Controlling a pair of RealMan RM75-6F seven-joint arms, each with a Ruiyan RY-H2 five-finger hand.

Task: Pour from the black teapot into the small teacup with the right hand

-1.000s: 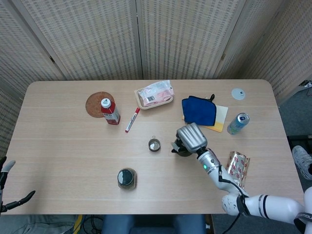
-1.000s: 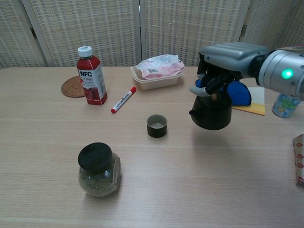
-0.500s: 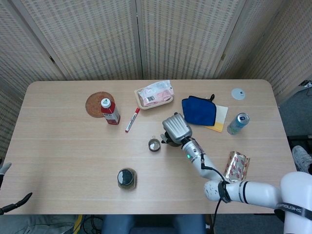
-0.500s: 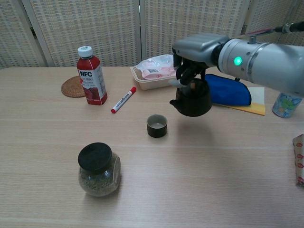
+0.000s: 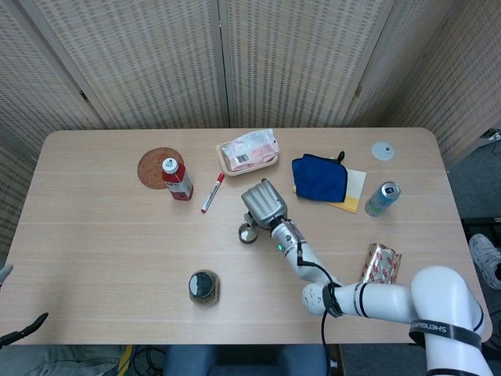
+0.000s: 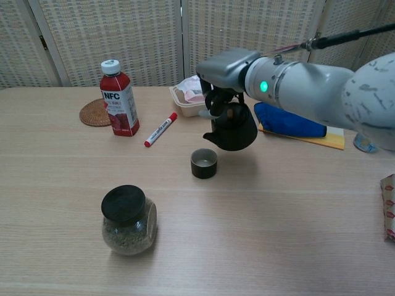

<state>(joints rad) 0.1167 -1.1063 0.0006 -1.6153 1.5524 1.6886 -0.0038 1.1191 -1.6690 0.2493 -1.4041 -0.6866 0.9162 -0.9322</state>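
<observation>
My right hand (image 6: 223, 72) grips the black teapot (image 6: 233, 130) from above and holds it in the air, just above and to the right of the small teacup (image 6: 203, 163). The teapot's spout points left, toward the cup. In the head view the right hand (image 5: 263, 204) hides the teapot and sits right beside the teacup (image 5: 247, 233). The cup stands upright on the table, apart from the pot. Only the fingertips of my left hand (image 5: 6, 305) show at the far left edge, spread apart, with nothing in them.
A dark-lidded glass jar (image 6: 128, 220) stands in front of the cup. A red bottle (image 6: 119, 98) and a coaster (image 6: 95, 113) are at the back left, beside a red marker (image 6: 160, 129). Behind the teapot lie a food tray (image 5: 248, 151), a blue pouch (image 5: 320, 177) and a can (image 5: 382, 198).
My right hand has carried the teapot leftward, from well right of the cup to just above its right side. The left hand has slid further out of view.
</observation>
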